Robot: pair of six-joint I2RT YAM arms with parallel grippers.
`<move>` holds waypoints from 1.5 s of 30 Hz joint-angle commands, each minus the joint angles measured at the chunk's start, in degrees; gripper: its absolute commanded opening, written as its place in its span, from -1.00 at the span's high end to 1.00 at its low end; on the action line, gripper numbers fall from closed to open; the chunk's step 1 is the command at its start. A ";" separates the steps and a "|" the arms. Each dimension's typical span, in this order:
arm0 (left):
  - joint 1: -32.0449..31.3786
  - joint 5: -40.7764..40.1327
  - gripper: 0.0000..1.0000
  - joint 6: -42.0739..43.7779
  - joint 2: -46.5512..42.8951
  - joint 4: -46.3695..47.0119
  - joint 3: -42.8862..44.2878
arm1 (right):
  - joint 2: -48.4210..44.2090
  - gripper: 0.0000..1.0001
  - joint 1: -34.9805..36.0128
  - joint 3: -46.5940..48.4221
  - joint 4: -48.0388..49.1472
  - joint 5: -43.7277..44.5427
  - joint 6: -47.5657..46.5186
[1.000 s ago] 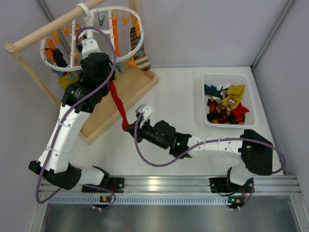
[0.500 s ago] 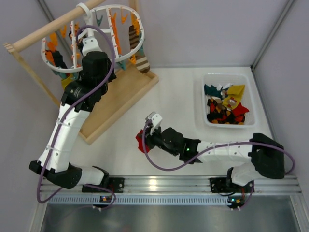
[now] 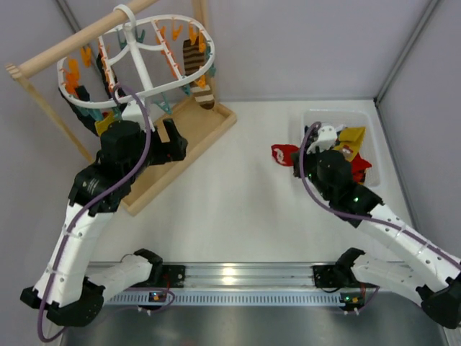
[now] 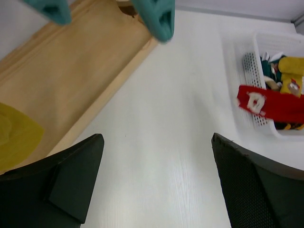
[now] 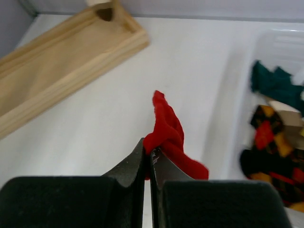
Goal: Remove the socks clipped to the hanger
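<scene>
Nearest, just beside the bin [image 3: 317, 114], the right arm [image 3: 338, 180] is seen with its jaws pressed together on a red sock [image 3: 282, 153]. The fabric is pinched at a bunched fold and held at the bin's outer wall, on the side facing the hanger, not yet over the pile inside. The grip is judged to be kept tight so that the sock can be carried across the rim and dropped among the loose socks [image 3: 351, 137] gathered there.

Well apart from the bin, over the wooden base [image 3: 198, 122] on the bench, the left arm [image 3: 119, 155] is held with its jaws spread wide and nothing between them — presumably readied for another clip.

Farthest from the bin, the hanger [image 3: 144, 45] is hung on a wooden rod [image 3: 72, 49]. A striped sock [image 3: 196, 65], a yellow sock [image 3: 106, 124] and dark socks [image 3: 83, 97] are clipped to it — so a good part of the task is judged undone.
</scene>
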 commanded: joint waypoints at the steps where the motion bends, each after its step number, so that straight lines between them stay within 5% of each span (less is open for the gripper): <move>1: -0.06 6.07 -0.98 2.72 -7.19 0.10 -5.77 | 0.41 1.00 -10.35 7.95 -11.22 -0.62 -3.94; 8: -0.06 3.53 -0.98 2.55 -21.95 0.36 -24.03 | 10.69 1.00 -37.33 14.65 -11.94 -11.78 -5.88; 14: -0.06 -4.30 -0.98 0.00 -27.67 0.80 -30.83 | 25.19 0.96 -45.09 19.83 -11.85 -14.51 -5.35; 17: -0.15 -7.36 -0.98 -1.40 -30.93 2.29 -32.23 | 30.64 -0.19 -46.51 21.85 -12.98 -16.17 -4.65; 20: -0.06 -9.83 -0.98 -1.93 -32.51 2.73 -33.29 | 32.68 -0.42 -46.42 23.27 -14.92 -16.54 -5.17; 21: -0.15 -10.18 -0.98 -2.54 -32.86 2.91 -33.64 | 32.07 -0.79 -46.42 22.39 -15.36 -16.10 -5.35; 22: -0.15 -10.54 -0.98 -2.98 -33.65 3.61 -34.86 | 29.54 -0.95 -46.33 21.86 -15.71 -15.92 -5.70; 29: -0.06 -11.07 -0.98 -5.01 -37.61 6.07 -39.00 | 11.60 -0.99 -40.90 16.24 -12.73 -20.73 -4.13; 34: -0.06 -11.85 -0.98 -5.98 -37.79 6.08 -39.88 | 0.61 -0.99 -40.62 -0.26 11.57 -52.01 10.18; 37: -0.06 -12.56 -0.98 -6.24 -38.05 5.99 -40.15 | -2.04 -0.99 -40.71 -8.45 27.24 -55.91 21.26; 45: -0.06 -13.44 -0.98 -6.68 -37.96 5.90 -40.50 | -4.14 -0.99 -40.80 -15.23 36.05 -61.95 34.55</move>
